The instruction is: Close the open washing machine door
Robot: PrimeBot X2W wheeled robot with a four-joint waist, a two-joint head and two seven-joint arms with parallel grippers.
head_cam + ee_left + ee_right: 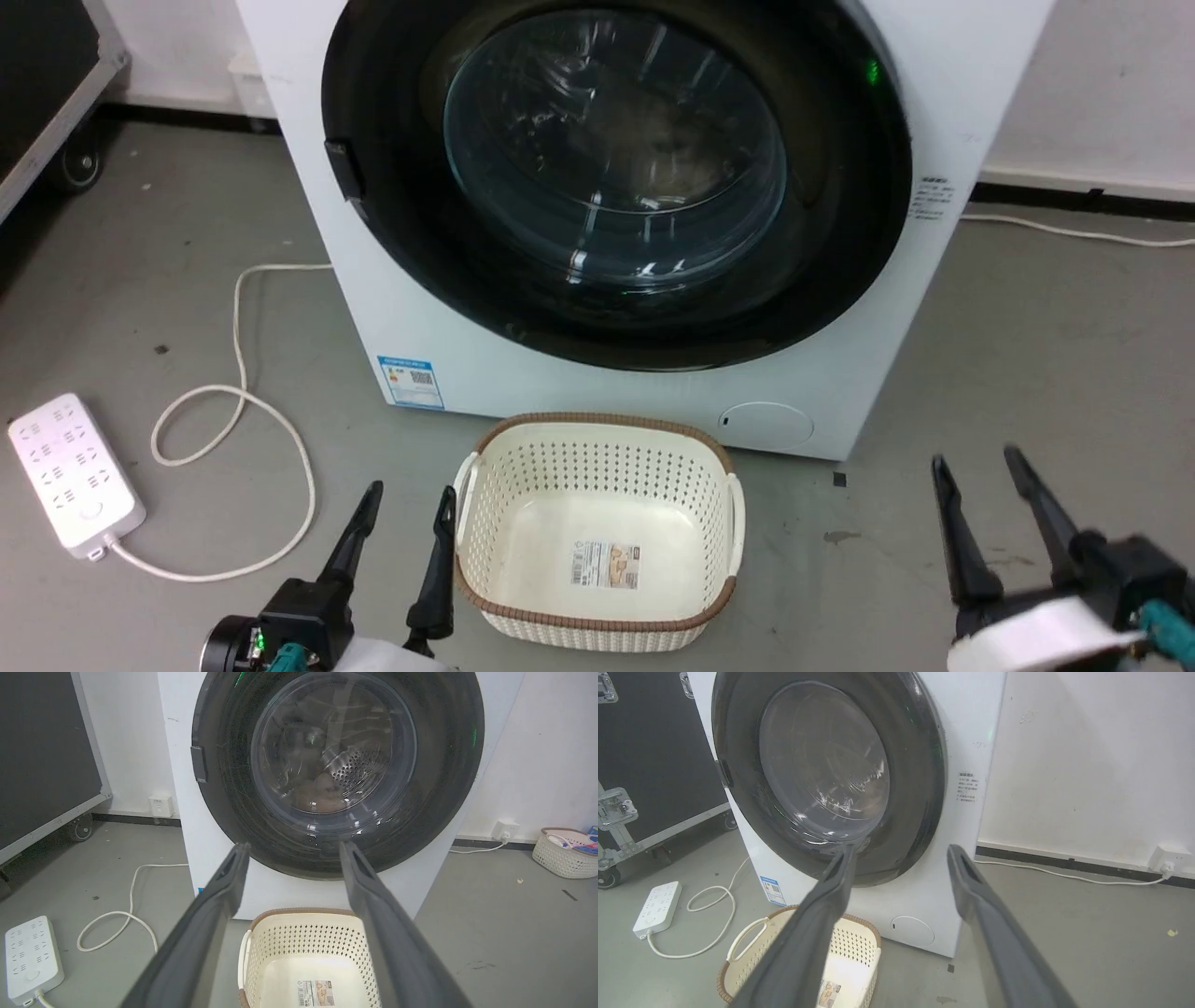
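progress: looks complete | washing machine door (616,177): flush against front of washing machine (401,308), no gap visible at rim | left end effector (411,490): spread wide, empty, low beside laundry basket (597,425) | right end effector (976,459): spread wide, empty, well apart from door | remaining: nothing apparent; latch engagement not verifiable
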